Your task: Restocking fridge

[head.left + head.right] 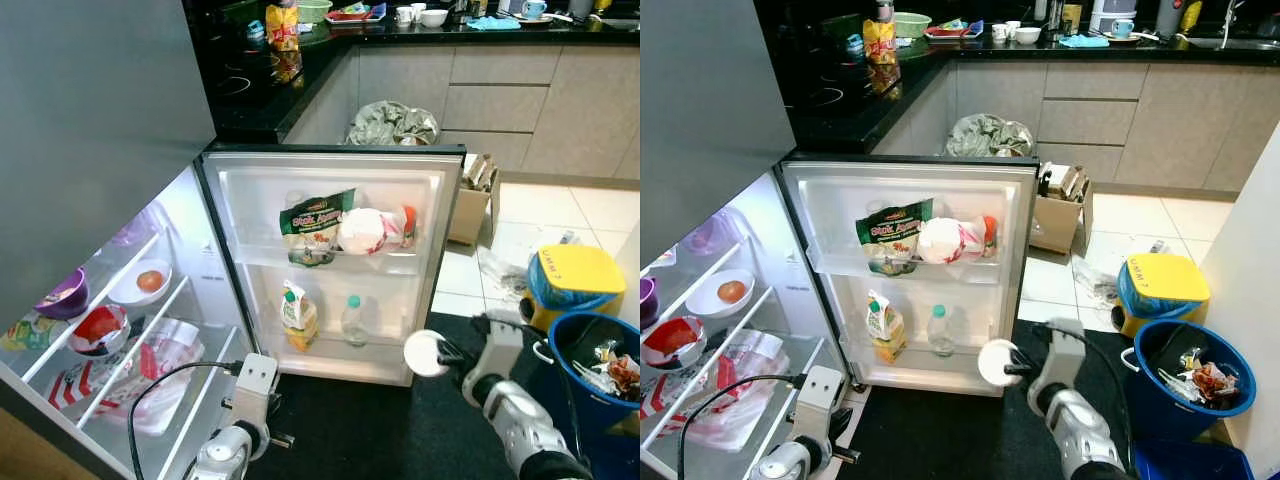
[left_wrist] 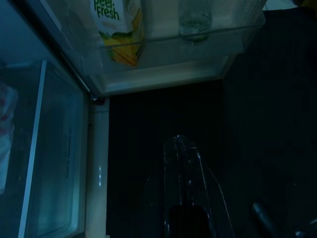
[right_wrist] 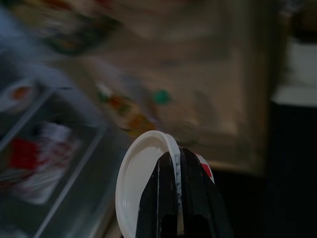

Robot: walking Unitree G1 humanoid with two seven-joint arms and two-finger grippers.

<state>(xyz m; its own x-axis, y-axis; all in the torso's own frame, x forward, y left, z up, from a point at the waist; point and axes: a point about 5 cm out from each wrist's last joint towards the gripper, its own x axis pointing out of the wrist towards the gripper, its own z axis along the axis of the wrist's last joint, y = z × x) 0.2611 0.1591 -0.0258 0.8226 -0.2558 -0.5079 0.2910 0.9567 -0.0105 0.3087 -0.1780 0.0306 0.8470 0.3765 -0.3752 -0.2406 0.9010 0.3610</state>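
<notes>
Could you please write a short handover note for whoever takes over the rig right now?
Right gripper: shut on a white-lidded tub, held in front of the open fridge door's lower right corner.
Left gripper: low over the dark floor by the fridge's base, holding nothing; whether its fingers are open is unclear.
Door bins: the upper holds a green snack bag and white packets; the lower holds a juice carton and a clear bottle.
Done: tub picked up and brought to the fridge.
Left: set the tub inside, probably in the lower door bin, then release.
</notes>
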